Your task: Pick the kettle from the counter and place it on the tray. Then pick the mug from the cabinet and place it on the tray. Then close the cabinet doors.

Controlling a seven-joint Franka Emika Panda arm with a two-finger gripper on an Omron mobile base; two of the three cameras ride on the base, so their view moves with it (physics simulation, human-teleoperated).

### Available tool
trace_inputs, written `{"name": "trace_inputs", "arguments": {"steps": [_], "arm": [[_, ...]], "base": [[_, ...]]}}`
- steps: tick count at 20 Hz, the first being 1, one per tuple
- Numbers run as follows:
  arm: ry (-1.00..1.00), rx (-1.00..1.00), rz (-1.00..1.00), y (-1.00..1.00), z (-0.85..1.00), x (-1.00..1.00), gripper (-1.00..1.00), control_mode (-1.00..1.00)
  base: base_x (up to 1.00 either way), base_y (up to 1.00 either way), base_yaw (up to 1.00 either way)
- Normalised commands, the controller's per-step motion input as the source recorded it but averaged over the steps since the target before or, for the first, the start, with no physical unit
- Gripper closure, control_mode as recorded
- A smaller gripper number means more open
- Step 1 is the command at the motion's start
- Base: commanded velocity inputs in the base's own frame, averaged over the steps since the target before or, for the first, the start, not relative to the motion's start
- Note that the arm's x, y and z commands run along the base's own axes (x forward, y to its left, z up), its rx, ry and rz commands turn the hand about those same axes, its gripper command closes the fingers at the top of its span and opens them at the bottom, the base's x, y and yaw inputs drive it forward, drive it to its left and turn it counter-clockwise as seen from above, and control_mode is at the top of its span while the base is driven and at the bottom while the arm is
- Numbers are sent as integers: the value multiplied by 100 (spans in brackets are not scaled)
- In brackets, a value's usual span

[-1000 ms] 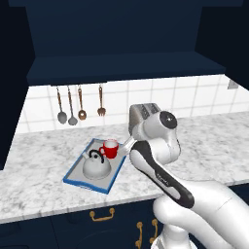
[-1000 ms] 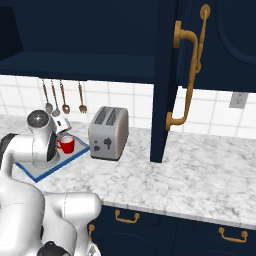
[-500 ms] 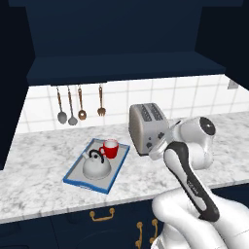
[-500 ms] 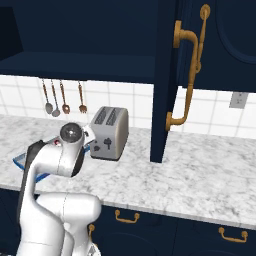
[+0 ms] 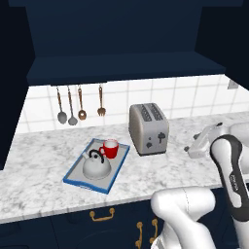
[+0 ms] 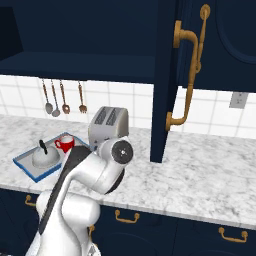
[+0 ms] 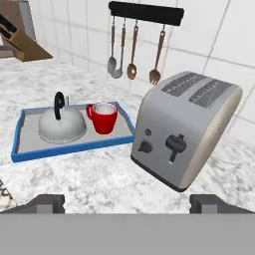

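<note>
Arm was swung right, away from tray (image 5: 78,182) — kettle (image 5: 96,166) & mug (image 5: 111,148) are set on it. Gripper (image 7: 127,204) fingers are spread wide, nothing held — cabinet doors (image 6: 167,80) are left to be shut.

A silver toaster (image 5: 149,128) stands upright near the tiled wall, its 2 slots on top and 2 dark knobs on the end face; in the hand view the toaster (image 7: 187,127) appears tilted because that view is rolled. On the white tiled backsplash (image 5: 160,97) hang 4 utensils (image 5: 80,104) with brown handles from a black rail (image 7: 146,12): a ladle, 2 spoons and a fork. A wooden knife block (image 7: 20,42) with dark handles sits at the far left of the hand view. A grey wall outlet (image 6: 236,99) is set into the tiles. Navy drawers (image 6: 145,225) with brass handles run below.
</note>
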Motion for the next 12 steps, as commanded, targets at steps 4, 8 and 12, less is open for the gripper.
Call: {"name": "trace_inputs", "arguments": {"steps": [4, 8, 12], "arm": [[-14, 20, 0, -91, -13, -34, -100, -100], [-22, 26, 0, -83, -1, -29, -100, -100], [-19, 24, 0, -78, 47, -11, -100, -100]], "base": [[0, 0, 0], [0, 0, 0], [0, 0, 0]]}}
